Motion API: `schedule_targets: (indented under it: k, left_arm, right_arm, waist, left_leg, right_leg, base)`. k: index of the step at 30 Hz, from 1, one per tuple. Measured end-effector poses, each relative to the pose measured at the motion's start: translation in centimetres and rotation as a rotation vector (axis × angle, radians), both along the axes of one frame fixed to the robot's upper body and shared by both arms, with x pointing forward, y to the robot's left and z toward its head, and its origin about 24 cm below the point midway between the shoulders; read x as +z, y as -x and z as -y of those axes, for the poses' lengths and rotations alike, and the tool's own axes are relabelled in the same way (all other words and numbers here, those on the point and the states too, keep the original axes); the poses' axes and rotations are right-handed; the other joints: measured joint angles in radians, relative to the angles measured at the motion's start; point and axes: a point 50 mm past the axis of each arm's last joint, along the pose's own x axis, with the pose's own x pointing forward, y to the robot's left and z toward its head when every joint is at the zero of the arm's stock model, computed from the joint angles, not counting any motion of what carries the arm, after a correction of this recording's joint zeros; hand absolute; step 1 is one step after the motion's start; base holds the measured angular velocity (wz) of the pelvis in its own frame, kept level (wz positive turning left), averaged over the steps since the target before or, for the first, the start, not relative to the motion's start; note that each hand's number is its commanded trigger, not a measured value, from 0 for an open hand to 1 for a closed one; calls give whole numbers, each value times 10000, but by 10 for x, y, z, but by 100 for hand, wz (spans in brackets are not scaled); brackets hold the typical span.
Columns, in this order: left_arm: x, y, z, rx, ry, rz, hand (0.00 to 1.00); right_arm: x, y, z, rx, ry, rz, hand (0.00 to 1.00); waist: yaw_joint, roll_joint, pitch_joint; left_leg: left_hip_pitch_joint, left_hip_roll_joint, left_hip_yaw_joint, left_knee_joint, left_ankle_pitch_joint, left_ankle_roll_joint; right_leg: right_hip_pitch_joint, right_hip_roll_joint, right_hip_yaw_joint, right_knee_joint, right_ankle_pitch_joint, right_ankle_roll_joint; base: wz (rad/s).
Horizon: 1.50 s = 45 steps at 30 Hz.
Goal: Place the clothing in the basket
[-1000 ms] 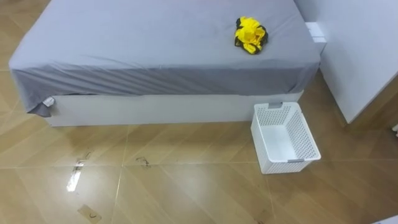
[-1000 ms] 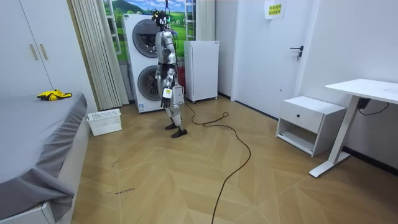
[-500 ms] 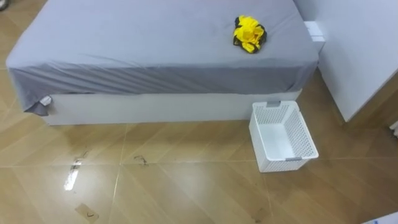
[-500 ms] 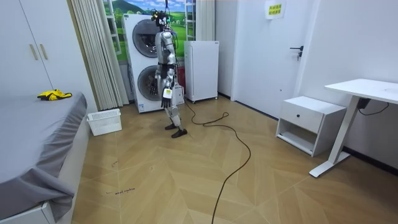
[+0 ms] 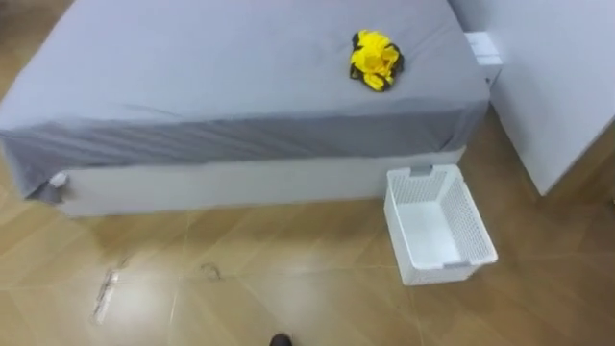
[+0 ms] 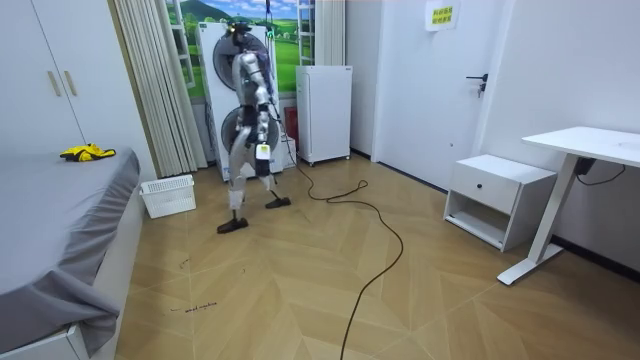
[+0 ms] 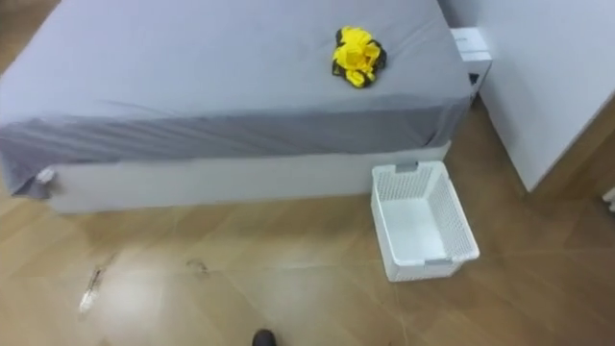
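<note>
- Since the yellow clothes lie bunched on top of the grey bed, up at about one o'clock in the eye view, we judge that no part of the task is done yet.
- We see the white basket standing on the wooden floor at about four o'clock, just beside the bed's base. Its inside is bare, with no cloth in it.
- From the clothes, the basket sits at roughly six o'clock, down past the mattress edge. The two are apart and nothing joins them.
- In the room view we find the robot in front of the stacked washing machines with its legs set apart as in a stride. The bed and basket are off toward nine o'clock, and the robot is well apart from the bed.
- Its left hand hangs low by the hip. It is too small for us to tell whether the fingers are released or clenched, and we make out nothing yellow at it.
- By our reckoning the whole job remains: close in on the bed, reach across the sheet, grasp the clothes, bring them down over the basket and let go.
</note>
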Motion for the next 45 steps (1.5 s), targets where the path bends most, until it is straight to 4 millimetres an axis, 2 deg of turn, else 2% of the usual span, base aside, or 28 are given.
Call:
schedule_targets:
  k: [1,2,4,5,6,7,9,10,12,14,15,16,17,18,19,20,22,25,26,28,29,32,34,35,36,37,39,45]
  left_arm:
    - [0,-5,1,29,57,132,0]
    - [-1,-9,2,31,94,222,0]
    - [0,-21,-1,195,55,613,0]
    - [1,-24,-3,245,11,734,0]
    - [2,-29,-6,301,-67,911,0]
    - [4,-37,-9,257,-178,1153,0]
    - [6,-52,-9,103,-229,1621,0]
    - [7,-61,-9,-6,-276,1859,0]
    - [9,-70,-8,-278,-406,2102,0]
    - [11,-76,-9,-337,-434,2361,0]
    - [11,-80,-4,-539,-331,2421,0]
    - [10,-83,1,-946,-206,2438,0]
    - [10,-84,5,-1135,-123,2451,0]
    - [9,-80,9,-1395,-4,2371,0]
    - [8,-75,11,-1458,100,2237,0]
    - [7,-70,11,-1434,157,2119,0]
    - [5,-60,11,-1372,300,1858,0]
    - [7,-56,7,-1329,240,1851,0]
    - [7,-55,6,-1308,224,1845,0]
    - [8,-49,6,-1180,269,1906,0]
    - [8,-48,6,-1176,301,1898,0]
    - [13,-66,6,-1212,261,2532,0]
    - [13,-67,7,-1210,300,2581,0]
    - [13,-67,7,-1160,322,2608,0]
    - [14,-69,6,-1037,295,2673,0]
    - [13,-66,6,-1003,273,2600,0]
    - [12,-63,7,-1059,342,2457,0]
    - [10,-58,8,-1010,744,2262,0]
  right_arm:
    - [0,-1,0,-134,41,62,0]
    - [1,-5,1,-125,77,161,0]
    - [3,-13,0,-129,106,536,0]
    - [3,-15,-1,-92,98,644,0]
    - [4,-15,-1,-82,95,695,0]
    - [4,-15,-1,-113,97,775,0]
    - [6,-18,1,-100,169,948,0]
    - [9,-27,1,-90,119,1320,0]
    - [15,-42,-3,40,12,1939,0]
    - [19,-56,-8,69,-122,2513,0]
    - [21,-60,-9,176,-88,2651,0]
    - [23,-63,-9,253,-16,2807,0]
    - [24,-65,-9,267,9,2904,0]
    - [27,-70,-11,287,14,3160,0]
    - [33,-78,-13,350,40,3634,0]
    - [37,-85,-13,381,92,3989,0]
    - [59,-113,-15,589,243,5527,0]
    - [88,-139,-23,975,201,7154,0]
    - [92,-142,-25,1069,130,7383,0]
    - [102,-150,-34,1453,-18,7902,0]
    - [103,-151,-34,1503,-27,7944,0]
    - [104,-153,-34,1560,94,7917,0]
    - [103,-152,-35,1530,164,7798,0]
    - [103,-151,-35,1512,193,7802,0]
    - [103,-150,-36,1527,319,7761,0]
    - [101,-147,-37,1586,321,7639,0]
    - [102,-148,-36,1641,440,7696,0]
    - [114,-152,-35,1591,813,8231,0]
  waist:
    - [-21,-212,-45]
    - [-4,-217,-3]
    - [15,-145,2]
    - [20,-127,17]
    - [-41,-87,15]
    - [-27,-139,12]
    - [73,29,-47]
    - [292,225,18]
    - [283,421,4]
    - [153,521,47]
    - [24,493,52]
    - [-83,488,41]
    - [-87,520,56]
    - [-60,543,22]
    - [41,503,-97]
    - [100,538,-119]
    - [291,920,-40]
    - [276,1153,9]
    - [265,1151,10]
    - [252,1060,26]
    - [218,1006,47]
    - [136,834,53]
    - [239,663,46]
    - [231,647,24]
    - [272,564,12]
    - [294,471,-151]
    - [256,383,-198]
    - [31,448,-133]
  left_leg:
    - [-185,-180,295,701,-538,247]
    - [-283,-190,383,1092,-818,258]
    - [-207,-137,580,2290,-1835,373]
    - [-35,-142,690,2436,-2042,439]
    - [547,-177,999,2297,-2467,490]
    - [1327,-388,1064,1750,-2796,497]
    - [2323,-487,969,1039,-3034,528]
    - [2940,-427,758,576,-3081,479]
    - [3639,-304,247,31,-3144,401]
    - [4332,-273,-249,-405,-3289,329]
    - [4718,-223,-540,-553,-3468,270]
    - [5064,-129,-747,-669,-3695,150]
    - [5289,-35,-890,-706,-3807,78]
    - [5615,158,-1085,-708,-4028,-92]
    - [5803,351,-1219,-663,-4256,-326]
    - [5869,428,-1209,-616,-4344,-461]
    - [6238,1005,-1223,-586,-4341,-857]
    - [6247,1477,-1140,626,-3999,-1451]
    - [6104,1544,-1130,1152,-3828,-1581]
    - [5517,1658,-1132,3137,-2883,-1564]
    - [5337,1665,-1112,3386,-2948,-1564]
    - [4048,1527,-1122,3229,-3564,-1368]
    - [3289,1402,-905,1835,-3715,-1382]
    - [3094,1415,-883,1355,-3629,-1397]
    - [2802,1381,-800,817,-3130,-1047]
    - [3040,1209,-745,401,-2902,-991]
    - [3428,954,-610,-158,-2712,-833]
    - [3892,560,-616,-1284,-2359,-745]
  right_leg:
    - [121,-311,51,-135,-95,148]
    - [155,-421,41,-109,-46,240]
    - [158,-631,44,953,337,744]
    - [68,-696,27,1537,487,807]
    - [-248,-859,-17,2922,1039,865]
    - [-676,-1078,-88,4484,2043,909]
    - [-1548,-1191,-199,6248,3136,674]
    - [-2422,-966,-394,6990,2415,343]
    - [-3673,-466,-947,6843,1523,-11]
    - [-4647,72,-1329,5389,1335,-28]
    - [-5038,340,-1345,3832,1464,-30]
    - [-5264,409,-1429,2175,2156,-63]
    - [-5423,398,-1561,1692,2776,-134]
    - [-5461,451,-1597,862,3827,-157]
    - [-5358,612,-1625,711,4413,-547]
    - [-5314,723,-1709,855,4466,-710]
    - [-5071,1008,-2346,1626,3905,-1067]
    - [-4469,1192,-2872,1939,3119,-1259]
    - [-4260,1216,-2943,1832,3028,-1268]
    - [-3184,1343,-2656,954,2791,-1151]
    - [-2992,1332,-2636,773,2767,-1142]
    - [-2563,1228,-2229,283,2766,-1065]
    - [-2295,1151,-1883,-67,2768,-870]
    - [-2273,1143,-1848,-109,2747,-811]
    - [-2298,1074,-1726,-42,2666,-673]
    - [-2326,937,-1584,-60,2651,-518]
    - [-2276,809,-1549,-136,2649,-394]
    - [-2219,612,-1615,-485,2727,-267]
  base:
    - [-6]
    - [-19]
    - [-30]
    - [-16]
    - [-5]
    - [0]
    - [-21]
    - [-35]
    - [-16]
    - [19]
    - [66]
    - [73]
    - [69]
    - [47]
    - [37]
    - [15]
    - [12]
    - [24]
    - [14]
    - [0]
    - [16]
    - [22]
    - [-19]
    - [-22]
    - [-20]
    - [-18]
    - [-16]
    - [-8]
